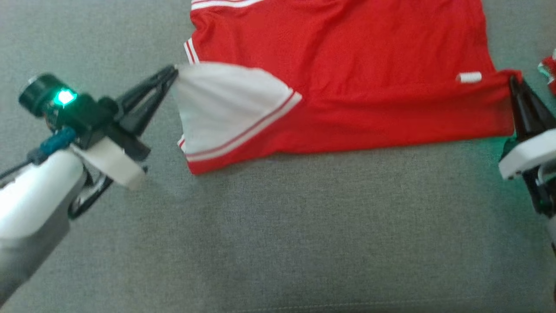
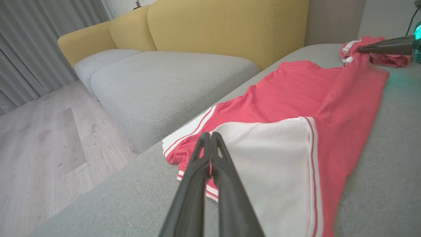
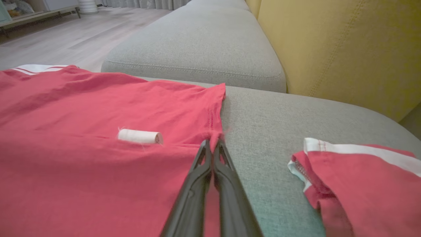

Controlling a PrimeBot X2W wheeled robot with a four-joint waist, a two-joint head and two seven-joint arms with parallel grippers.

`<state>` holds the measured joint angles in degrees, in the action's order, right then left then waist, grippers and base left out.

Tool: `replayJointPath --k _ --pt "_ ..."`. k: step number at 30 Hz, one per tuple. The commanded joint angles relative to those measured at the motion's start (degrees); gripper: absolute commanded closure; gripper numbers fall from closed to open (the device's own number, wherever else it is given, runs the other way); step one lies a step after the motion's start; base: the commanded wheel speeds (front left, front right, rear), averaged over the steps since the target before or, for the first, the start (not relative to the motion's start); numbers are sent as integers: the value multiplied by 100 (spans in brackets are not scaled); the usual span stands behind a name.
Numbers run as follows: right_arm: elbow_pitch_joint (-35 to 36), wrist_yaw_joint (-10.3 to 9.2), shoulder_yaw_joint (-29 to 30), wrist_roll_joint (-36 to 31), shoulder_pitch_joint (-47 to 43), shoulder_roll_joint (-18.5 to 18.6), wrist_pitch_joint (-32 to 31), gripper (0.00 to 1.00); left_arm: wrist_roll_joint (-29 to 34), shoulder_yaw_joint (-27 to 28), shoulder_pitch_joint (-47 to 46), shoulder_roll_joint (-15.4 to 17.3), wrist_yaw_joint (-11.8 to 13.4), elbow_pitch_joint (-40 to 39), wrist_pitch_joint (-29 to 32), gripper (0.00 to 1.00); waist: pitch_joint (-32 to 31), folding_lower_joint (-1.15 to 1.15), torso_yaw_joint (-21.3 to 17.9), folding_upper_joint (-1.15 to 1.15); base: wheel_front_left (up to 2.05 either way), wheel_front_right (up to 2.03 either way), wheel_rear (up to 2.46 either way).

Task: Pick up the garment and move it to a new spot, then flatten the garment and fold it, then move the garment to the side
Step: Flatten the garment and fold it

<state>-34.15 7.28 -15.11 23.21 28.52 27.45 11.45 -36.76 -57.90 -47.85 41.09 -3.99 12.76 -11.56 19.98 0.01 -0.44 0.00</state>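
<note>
Grey cushion (image 1: 278,226); garment (image 1: 347,65) pinched at edges.

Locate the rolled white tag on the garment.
In the head view the white tag lies on the right side of the garment, just left of the right end effector, which pinches that edge.

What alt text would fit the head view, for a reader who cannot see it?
A red garment with white striped trim lies spread on a grey cushion, pinched at both ends. The left gripper grips its white panel; the right gripper grips the red edge near a white label.
</note>
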Motion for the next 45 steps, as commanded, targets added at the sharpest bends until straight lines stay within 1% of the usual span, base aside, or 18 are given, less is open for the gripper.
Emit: replayJointPath --k 1,9,10,11,12,13,14,17,24,28,34,38,39,40,41,42,43,45 --pt "43 21 -103 47 81 163 81 100 65 292 -313 174 -26 -5 -61 100 81 -1 -3 0 0 0 0" --pt "-512 21 -359 130 672 131 260 100 279 181 -1003 -196 -239 800 -183 100 291 -1 42 0 0 0 0" --pt "-614 21 -421 156 778 100 290 100 285 142 -1136 -305 -271 997 -207 100 339 -1 33 0 0 0 0" --pt "-665 21 -446 186 815 74 302 80 311 124 -1193 -361 -279 1083 -224 100 355 -1 30 0 0 0 0" --pt "-710 21 -463 217 842 44 311 51 345 100 -1231 -411 -285 1167 -241 72 368 -1 24 0 0 0 0" --pt "-746 21 -478 239 863 22 320 0 367 86 -1247 -459 -288 1246 -257 3 375 -1 17 0 0 0 0" --pt "-772 21 -486 261 883 6 329 0 352 124 -1241 -520 -266 1316 -278 0 379 -1 10 0 0 0 0" --pt "-807 21 -518 308 878 -47 346 0 230 253 -1011 -666 -133 1471 -318 0 323 -1 -33 0 0 0 0" --pt "-549 21 -333 271 567 -95 353 0 -584 771 346 -1098 501 1314 -340 0 82 -1 -56 0 0 0 0" --pt "-444 21 -199 231 363 -143 353 0 -1046 868 1048 -1275 663 1099 -321 0 14 -1 -48 0 0 0 0" --pt "-380 21 -96 208 221 -184 354 0 -1310 789 1444 -1222 806 1059 90 0 34 -1 -65 0 0 0 0" --pt "-389 21 -88 210 198 -180 354 0 -1395 635 1559 -1148 775 1002 489 0 73 -1 -93 0 0 0 0" --pt "-389 21 -88 210 198 -180 354 0 -1395 635 1559 -1148 775 1002 489 0 73 -1 -93 0 0 0 0" --pt "-436 21 -108 234 182 -187 354 0 -1421 612 1582 -1134 758 981 557 3 76 -1 -96 0 0 0 0" --pt "-544 21 -136 276 163 -197 353 0 -1445 601 1601 -1121 744 959 595 50 75 -1 -99 0 0 0 0" --pt "-667 21 -156 327 161 -207 335 0 -1450 600 1611 -1108 744 937 597 87 70 -1 -100 0 0 0 0" --pt "-768 21 -173 388 175 -222 315 0 -1455 605 1621 -1100 742 913 581 100 65 -1 -101 0 0 0 0" --pt "-953 21 -215 517 209 -246 227 0 -1480 607 1645 -1093 701 859 553 100 50 -1 -92 0 0 0 0"
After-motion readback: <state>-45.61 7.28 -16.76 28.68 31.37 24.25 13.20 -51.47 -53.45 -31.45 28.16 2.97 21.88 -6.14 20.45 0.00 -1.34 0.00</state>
